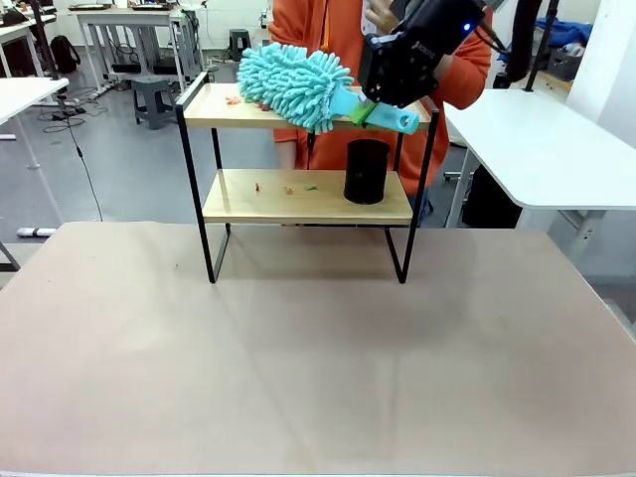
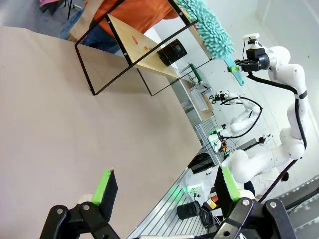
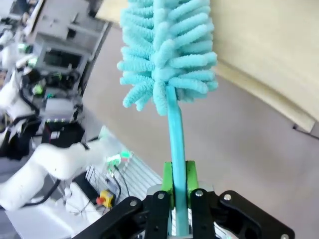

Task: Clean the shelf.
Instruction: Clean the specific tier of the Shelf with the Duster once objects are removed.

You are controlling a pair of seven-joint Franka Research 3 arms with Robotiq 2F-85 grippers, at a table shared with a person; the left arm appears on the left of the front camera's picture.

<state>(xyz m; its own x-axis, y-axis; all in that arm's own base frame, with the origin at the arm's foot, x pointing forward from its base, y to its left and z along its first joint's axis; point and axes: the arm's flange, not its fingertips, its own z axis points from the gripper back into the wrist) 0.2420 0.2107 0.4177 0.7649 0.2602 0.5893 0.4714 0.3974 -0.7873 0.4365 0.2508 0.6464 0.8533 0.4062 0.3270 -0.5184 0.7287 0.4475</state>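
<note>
Top-board dusting: the right end effector [image 1: 366, 111] is clamped on the teal plastic handle of a fluffy turquoise microfibre duster [image 1: 293, 84], whose head lies on the upper board of the small two-tier shelf [image 1: 248, 204] of light wood in a thin black metal frame.

The shelf stands at the far middle of the tan-covered bench [image 1: 318, 378], just in front of a person in an orange top [image 1: 467, 70]. The step in hand looks like the sweep of the upper board. The next move probably calls for dragging the head left over the small orange scraps [image 1: 232, 99] and off the edge, clear of the side rail. More red and green scraps [image 1: 288, 188] lie on the lower board beside a black cylindrical cup [image 1: 367, 171], so that tier seems left to do. The left end effector [image 2: 164, 186] hangs wide and empty above the bench.
</note>
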